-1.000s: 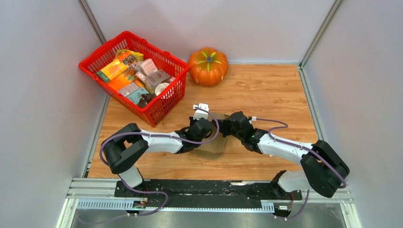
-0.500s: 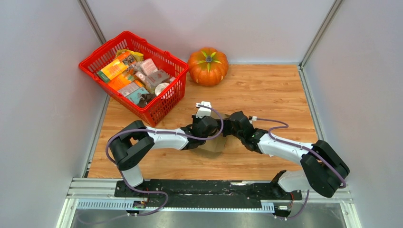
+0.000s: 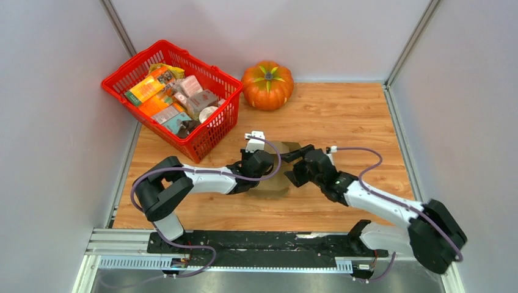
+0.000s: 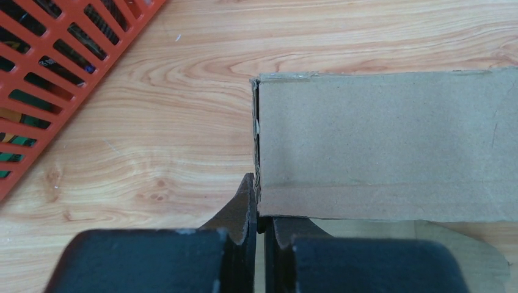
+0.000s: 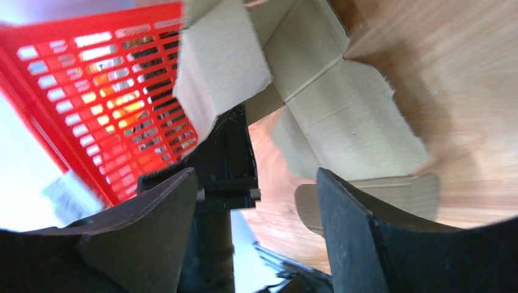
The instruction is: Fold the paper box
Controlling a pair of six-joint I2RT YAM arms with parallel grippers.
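My left gripper (image 4: 259, 204) is pinched shut on a corner of the plain brown cardboard paper box (image 4: 385, 134). The box sits mid-table on the wooden tabletop (image 3: 342, 116), near the red plastic basket (image 3: 214, 137). My right gripper (image 3: 294, 166) hangs beside the box with its fingers spread wide, holding nothing.

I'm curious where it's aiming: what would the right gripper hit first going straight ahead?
Likely the box, just ahead of the right gripper and its open jaws; the left gripper pinching it is close beside, so depth is uncertain.
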